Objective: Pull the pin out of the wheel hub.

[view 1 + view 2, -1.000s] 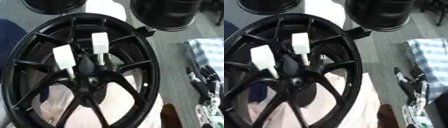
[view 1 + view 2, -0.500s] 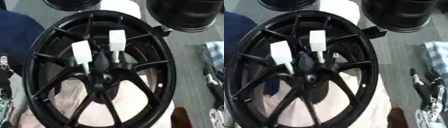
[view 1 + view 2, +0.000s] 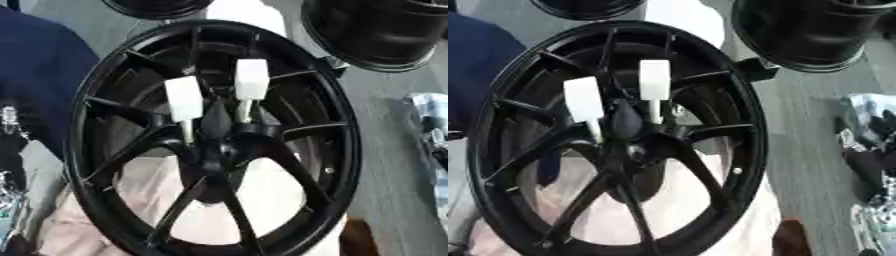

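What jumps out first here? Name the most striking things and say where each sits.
A large black spoked wheel fills the middle of the view. Two white-handled pins stand side by side just above the hub, bright against the dark spokes. Another dark wheel sits in the upper right corner; a black robot hand is in view at the right edge.
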Controlling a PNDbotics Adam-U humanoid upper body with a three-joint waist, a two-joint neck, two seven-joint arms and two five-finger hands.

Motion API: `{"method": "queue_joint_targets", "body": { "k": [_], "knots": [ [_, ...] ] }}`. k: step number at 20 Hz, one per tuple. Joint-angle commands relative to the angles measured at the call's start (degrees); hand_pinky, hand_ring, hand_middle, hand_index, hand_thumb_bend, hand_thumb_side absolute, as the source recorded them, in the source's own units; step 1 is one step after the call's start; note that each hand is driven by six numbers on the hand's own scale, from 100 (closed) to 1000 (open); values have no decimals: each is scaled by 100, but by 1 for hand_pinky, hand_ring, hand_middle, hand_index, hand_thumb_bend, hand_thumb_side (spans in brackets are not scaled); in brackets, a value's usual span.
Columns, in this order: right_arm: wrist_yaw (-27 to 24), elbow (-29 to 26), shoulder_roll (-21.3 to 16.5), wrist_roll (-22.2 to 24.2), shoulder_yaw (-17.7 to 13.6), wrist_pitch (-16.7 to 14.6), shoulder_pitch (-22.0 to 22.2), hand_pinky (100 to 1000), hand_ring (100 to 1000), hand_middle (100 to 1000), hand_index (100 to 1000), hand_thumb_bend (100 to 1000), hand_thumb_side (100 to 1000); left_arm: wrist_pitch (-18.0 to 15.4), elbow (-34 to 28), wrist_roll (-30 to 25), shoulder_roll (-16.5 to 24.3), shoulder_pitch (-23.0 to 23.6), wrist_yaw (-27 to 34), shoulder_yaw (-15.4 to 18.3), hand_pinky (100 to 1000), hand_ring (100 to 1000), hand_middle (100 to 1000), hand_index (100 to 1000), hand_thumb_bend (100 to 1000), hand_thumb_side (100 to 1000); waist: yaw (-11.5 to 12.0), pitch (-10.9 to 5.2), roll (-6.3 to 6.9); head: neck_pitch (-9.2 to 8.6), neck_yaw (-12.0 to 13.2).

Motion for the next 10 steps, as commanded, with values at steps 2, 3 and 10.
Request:
{"method": "queue_joint_targets", "body": {
  "k": [2,3,10],
  "knots": [
    [432,-765,-829,398,119,210,154,747,844,727,824,601,193,20,-79,7,217,-6,-91,29,575,555,527,687,100,852,-7,-152,-21,29,-63],
    [529,-923,-986,495,216,238,199,750,842,726,824,606,195,23,-78,8,241,1,-102,30,575,555,527,687,100,852,-7,-155,-43,26,-73],
    [1188,-1849,-2083,1170,786,571,320,805,834,730,824,599,262,29,-84,0,357,10,-143,24,575,555,527,687,100,850,12,-146,-165,-32,-130]
  ]
}}
